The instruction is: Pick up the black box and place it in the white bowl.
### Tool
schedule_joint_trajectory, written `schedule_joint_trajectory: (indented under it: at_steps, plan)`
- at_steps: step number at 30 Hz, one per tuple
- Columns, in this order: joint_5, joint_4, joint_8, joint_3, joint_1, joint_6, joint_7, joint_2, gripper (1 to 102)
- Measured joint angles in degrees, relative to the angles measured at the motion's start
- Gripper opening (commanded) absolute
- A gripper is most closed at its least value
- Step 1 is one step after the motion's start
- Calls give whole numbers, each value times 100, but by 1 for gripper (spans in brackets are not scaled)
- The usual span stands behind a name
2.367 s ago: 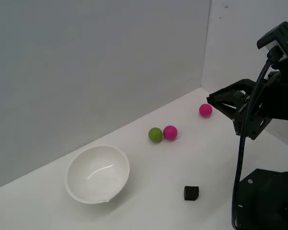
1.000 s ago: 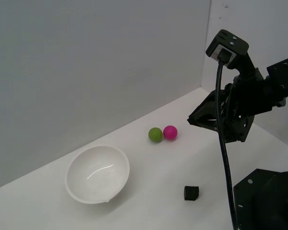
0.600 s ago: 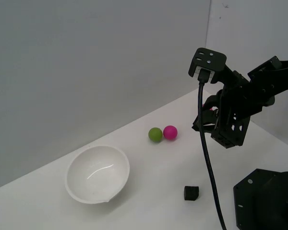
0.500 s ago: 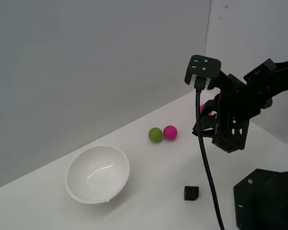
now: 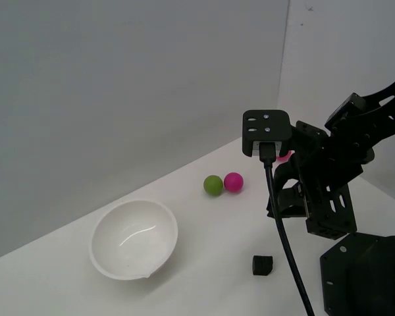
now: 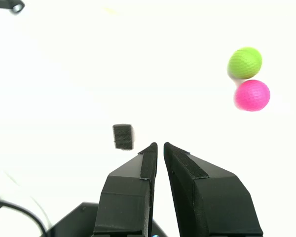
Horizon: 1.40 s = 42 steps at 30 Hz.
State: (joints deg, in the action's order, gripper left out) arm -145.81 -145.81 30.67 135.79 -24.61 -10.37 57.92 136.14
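The small matte black cube [image 5: 262,264] is seen resting on the white table surface [image 5: 210,230], near the black robot base block [image 5: 365,273] and well apart from the wide glossy white bowl [image 5: 133,238], which stands toward the exterior view's left. The black gripper [image 6: 160,146] is held above the table with nothing between its fingers; in the wrist view the jaws are seen almost together, only a thin slit being left between the tips. The cube [image 6: 123,136] lies just beside the fingertips, off their line rather than between them.

The approach is judged to be the step in hand. For it to be done well, the jaws would need to be spread wider than the cube before any descent, and the wrist shifted sideways until the cube sits centred in the gap. The fingers are best aligned with two flat opposite faces, since a corner grip on so small a block is likely to twist it out. The green ball [image 6: 244,62] and the pink ball [image 6: 252,95], touching each other, lie well clear and need not be disturbed.
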Motion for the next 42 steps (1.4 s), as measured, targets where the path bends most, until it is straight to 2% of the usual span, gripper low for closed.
schedule_joint_trajectory:
  at_steps: [7,8,11,16,19,23,26,30,34,39,42]
  plan:
    - [9,9,9,-158,-281,-202,202,-158,6]
    - [0,9,9,-211,-325,-202,211,-211,8]
    - [9,9,9,-290,-360,-211,211,-290,22]
    - [9,0,9,-404,-413,-211,220,-422,26]
    - [9,9,9,-501,-422,-220,220,-510,33]
    - [9,0,9,-888,-413,-211,62,-905,38]
    - [9,9,105,-1134,-422,-211,26,-1143,39]
    - [9,9,105,-1406,-483,-211,18,-1406,40]
    - [-70,-62,158,-1626,-519,-220,-53,-1617,50]
    - [-167,-167,281,-1890,-527,-378,-308,-1890,53]
    - [-167,-167,308,-1995,-527,-413,-448,-1995,60]
